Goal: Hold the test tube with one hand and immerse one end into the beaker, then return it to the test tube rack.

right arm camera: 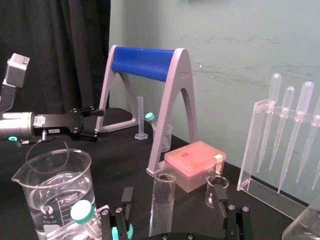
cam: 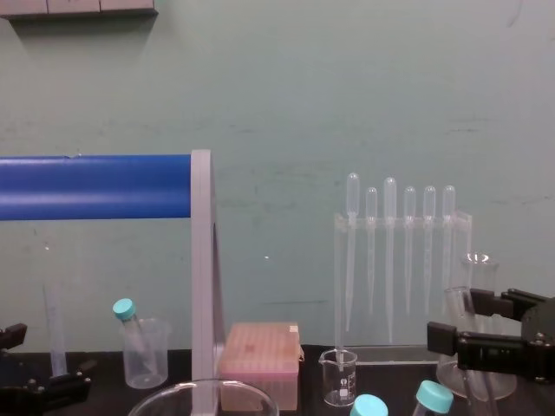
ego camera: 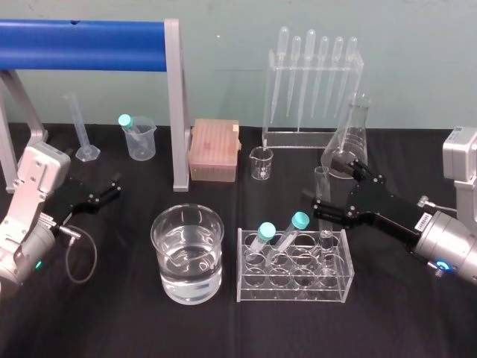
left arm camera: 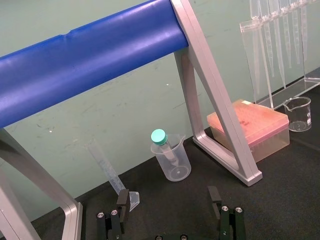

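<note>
The test tube [ego camera: 322, 195] is a thin clear glass tube standing upright in a back hole of the clear rack [ego camera: 246, 292], right of two teal-capped tubes [ego camera: 265, 232]. My right gripper [ego camera: 329, 183] is open at the tube's upper part, one finger on either side. The right wrist view shows the tube [right arm camera: 162, 207] between the spread fingers [right arm camera: 127, 198] without touching them. The wide beaker [ego camera: 188, 252], partly filled with water, stands just left of the rack and also appears as a beaker [right arm camera: 54, 186] in the right wrist view. My left gripper [ego camera: 110, 188] rests open at the far left.
A blue roller on a grey frame [ego camera: 176, 104] spans the back left. A pink tip box [ego camera: 215, 149], small spouted beaker [ego camera: 261, 162], pipette stand [ego camera: 313, 82] and conical flask [ego camera: 350, 138] line the back. A plastic beaker [ego camera: 139, 138] and a graduated cylinder [ego camera: 82, 127] stand back left.
</note>
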Robot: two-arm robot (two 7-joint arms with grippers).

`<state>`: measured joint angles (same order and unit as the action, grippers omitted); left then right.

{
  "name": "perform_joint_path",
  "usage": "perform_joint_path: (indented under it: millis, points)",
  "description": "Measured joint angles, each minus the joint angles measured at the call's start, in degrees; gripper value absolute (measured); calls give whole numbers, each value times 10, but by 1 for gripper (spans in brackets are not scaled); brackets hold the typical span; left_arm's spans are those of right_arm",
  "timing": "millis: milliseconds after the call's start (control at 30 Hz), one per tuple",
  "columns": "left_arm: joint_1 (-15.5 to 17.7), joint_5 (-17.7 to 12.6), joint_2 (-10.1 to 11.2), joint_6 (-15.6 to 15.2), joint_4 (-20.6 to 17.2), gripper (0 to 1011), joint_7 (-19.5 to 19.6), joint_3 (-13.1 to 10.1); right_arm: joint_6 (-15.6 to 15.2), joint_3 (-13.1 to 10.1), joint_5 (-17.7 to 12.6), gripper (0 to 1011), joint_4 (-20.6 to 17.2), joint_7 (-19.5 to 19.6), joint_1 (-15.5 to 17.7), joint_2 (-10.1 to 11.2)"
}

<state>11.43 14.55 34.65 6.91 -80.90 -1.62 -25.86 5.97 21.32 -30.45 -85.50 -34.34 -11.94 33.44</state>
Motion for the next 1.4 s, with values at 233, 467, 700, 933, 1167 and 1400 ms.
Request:
perform_joint_path:
  millis: [233, 467, 700, 933, 1167, 1400]
  points:
    - [0, 0, 0, 0, 0, 1000, 0, 0, -2, -2, 1, 1000, 0, 0, 0, 0]
    - [0, 0, 0, 0, 0, 1000, 0, 0, -1, -2, 1, 1000, 0, 0, 1, 0]
    - [0, 0, 0, 0, 0, 1000, 0, 0, -1, -1, 0, 1000, 0, 0, 1, 0]
    - [0, 0, 0, 0, 0, 1000, 0, 0, 0, -1, 0, 978, -1, 0, 1, 0]
    - [0, 0, 0, 0, 0, 1000, 0, 0, 0, -1, 0, 818, -1, 0, 1, 1]
    - [0, 0, 0, 0, 0, 1000, 0, 0, 0, -1, 0, 611, -1, 0, 1, 1]
